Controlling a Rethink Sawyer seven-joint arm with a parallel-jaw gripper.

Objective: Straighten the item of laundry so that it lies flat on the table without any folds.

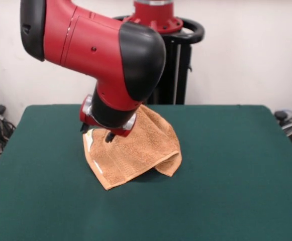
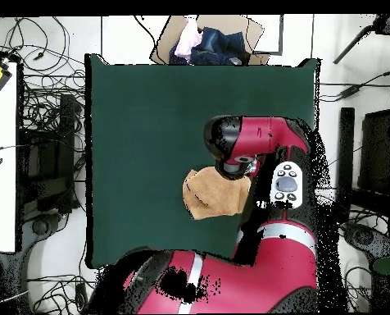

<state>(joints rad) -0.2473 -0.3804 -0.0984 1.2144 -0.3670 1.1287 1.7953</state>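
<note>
The item of laundry, an orange-tan terry towel, is bunched up and tented on the dark green table, left of centre. Its upper part rises to my gripper, which comes down on its top left portion and is open at the cloth. One corner points toward the table's near edge, and a fold curls under on the right side. A pale band shows along the left edge. From overhead, the item of laundry pokes out from under the arm, which hides the gripper, near the table side closest to the robot base.
A cardboard box holding clothes sits beyond the table's far edge in the overhead view. Cables lie on the floor along the left side. The arm's bulky red and black elbow hangs above the towel.
</note>
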